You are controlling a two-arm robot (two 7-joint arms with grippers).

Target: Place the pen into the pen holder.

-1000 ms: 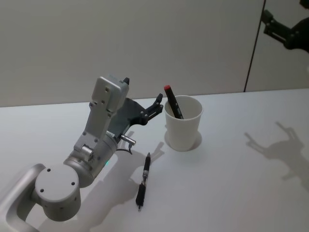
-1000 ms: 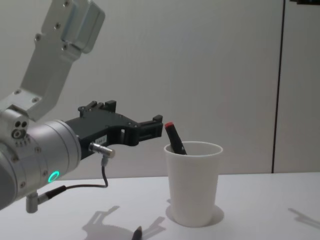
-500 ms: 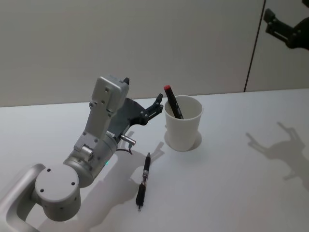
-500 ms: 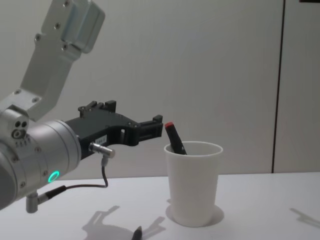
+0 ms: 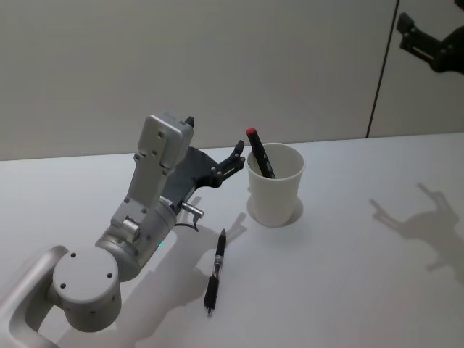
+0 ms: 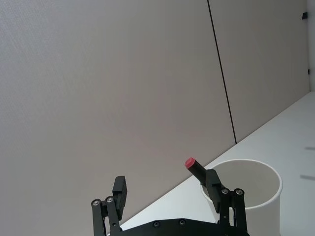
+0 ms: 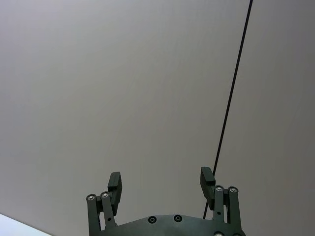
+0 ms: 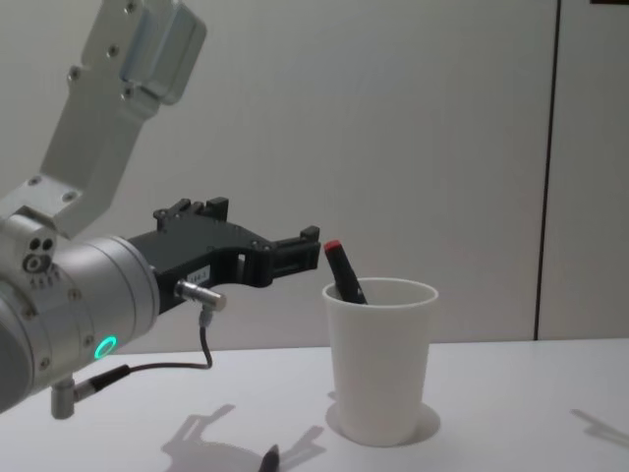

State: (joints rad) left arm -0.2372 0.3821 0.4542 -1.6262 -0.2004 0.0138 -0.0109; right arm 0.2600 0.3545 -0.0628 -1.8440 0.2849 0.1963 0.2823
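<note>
Head view: black pen point(image 5: 216, 270), lying before the paper cup point(image 5: 275, 191), is not straddled by the left gripper point(image 5: 235, 159), jaws wide, empty; right gripper point(image 5: 406, 34) is parked high, likewise spread and empty.

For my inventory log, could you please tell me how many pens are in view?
2. A red-capped pen leans inside the white paper cup; a black pen lies on the table beside it. The cup could hide more.

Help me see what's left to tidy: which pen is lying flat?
The all-black pen, lying on the table in front of the white cup. The red-tipped pen leans inside that cup instead.
</note>
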